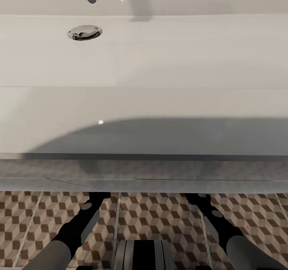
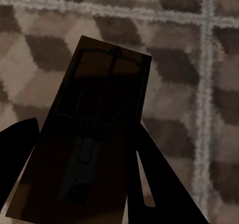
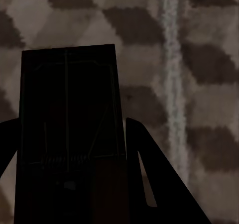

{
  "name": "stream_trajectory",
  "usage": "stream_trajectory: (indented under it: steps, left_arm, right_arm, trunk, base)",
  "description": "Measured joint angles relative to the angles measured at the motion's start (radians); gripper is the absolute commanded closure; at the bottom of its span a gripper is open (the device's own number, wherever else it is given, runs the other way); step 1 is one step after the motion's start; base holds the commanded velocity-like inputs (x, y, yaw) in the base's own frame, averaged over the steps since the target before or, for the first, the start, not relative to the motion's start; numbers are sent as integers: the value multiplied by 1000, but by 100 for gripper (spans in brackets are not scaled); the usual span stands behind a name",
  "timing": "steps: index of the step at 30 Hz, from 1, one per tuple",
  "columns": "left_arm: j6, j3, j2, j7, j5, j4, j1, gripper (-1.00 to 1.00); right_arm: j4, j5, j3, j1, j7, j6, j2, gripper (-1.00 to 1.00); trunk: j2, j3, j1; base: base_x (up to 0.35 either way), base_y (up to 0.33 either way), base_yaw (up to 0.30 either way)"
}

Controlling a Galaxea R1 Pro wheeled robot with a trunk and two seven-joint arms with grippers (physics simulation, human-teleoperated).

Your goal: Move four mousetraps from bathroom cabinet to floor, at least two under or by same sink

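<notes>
You are holding one mousetrap in each hand, low under the sink (image 1: 144,102) at the top of the head picture. Your left hand (image 2: 84,184) is pinching the left mousetrap (image 2: 92,129); your right hand (image 3: 69,184) is pinching the right mousetrap (image 3: 69,114). Both are hanging over the bathroom floor (image 3: 199,84). Next, I think, you are lowering them and letting go gently.

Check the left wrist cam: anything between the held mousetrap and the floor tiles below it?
Nothing shows there. In the left wrist view the mousetrap sits between the left gripper fingers, with bare cube-patterned bathroom floor beyond it.
</notes>
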Motion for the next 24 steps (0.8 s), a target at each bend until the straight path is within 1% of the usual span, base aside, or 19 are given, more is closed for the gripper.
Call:
stream_trajectory:
  steps: [7,20,24]
  left_arm:
    - [0,0,0,1,0,5,-2,100]
    - [1,0,1,2,0,9,-7,100]
    - [1,0,1,2,1,31,-12,100]
  right_arm:
    - [4,-2,0,-22,-13,4,0,100]
    - [5,-2,0,-24,-17,1,0,100]
    - [5,-2,0,-24,-17,0,0,100]
  trunk:
    - [0,0,0]
    - [0,0,0]
    - [0,0,0]
  base:
    - [0,0,0]
    - [0,0,0]
    - [0,0,0]
